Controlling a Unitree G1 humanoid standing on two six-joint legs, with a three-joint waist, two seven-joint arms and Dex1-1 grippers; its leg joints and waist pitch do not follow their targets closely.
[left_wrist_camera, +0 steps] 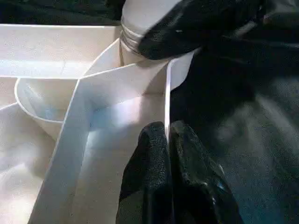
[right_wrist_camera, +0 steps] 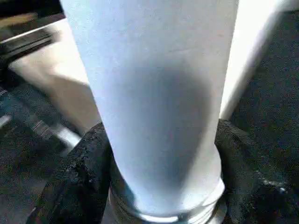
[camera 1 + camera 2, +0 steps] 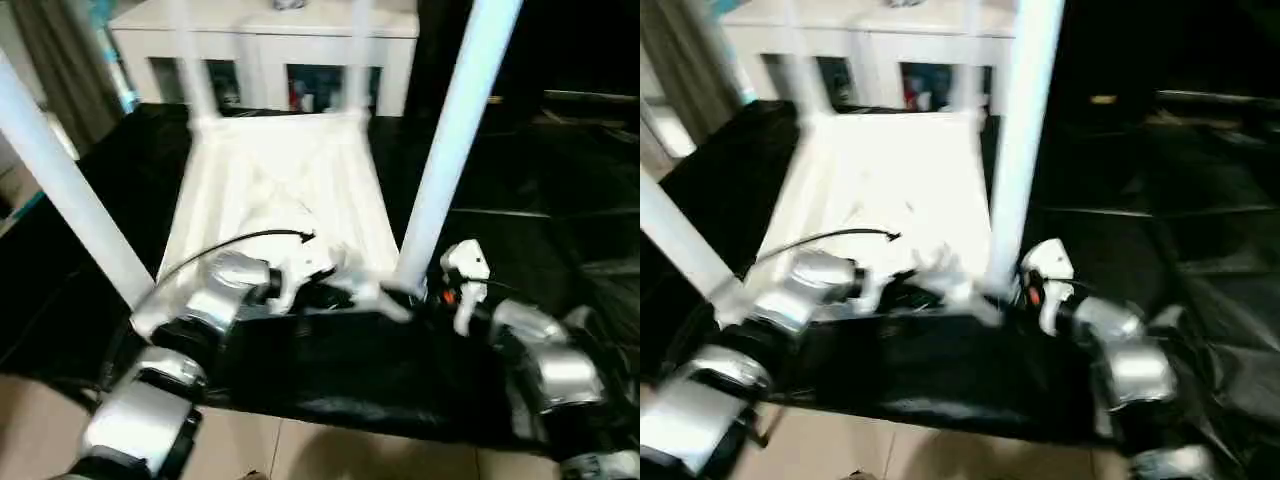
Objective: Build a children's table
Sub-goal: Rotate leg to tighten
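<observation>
The children's table top (image 3: pixel 280 190) lies upside down on the black sheet, ribs up. Two far legs (image 3: pixel 195 80) stand in its back sockets, and a near left leg (image 3: pixel 60 180) rises at the front left corner. My left gripper (image 1: pixel 167 128) is shut on the top's thin front rim (image 1: pixel 167 93), close to the near right corner socket. The near right leg (image 3: pixel 450 150) stands tilted at that corner, its ringed end (image 2: pixel 163 210) low. My right gripper (image 2: pixel 161 140) hugs this leg near its base, one black finger (image 2: pixel 79 168) pressed on each side.
A white cabinet with glass doors (image 3: pixel 260 40) stands behind the large black-sheeted table (image 3: pixel 350 380). The sheet's front edge runs just below my forearms, with light floor (image 3: pixel 300 450) beyond it. Folds of black sheet lie to the right (image 3: pixel 560 230).
</observation>
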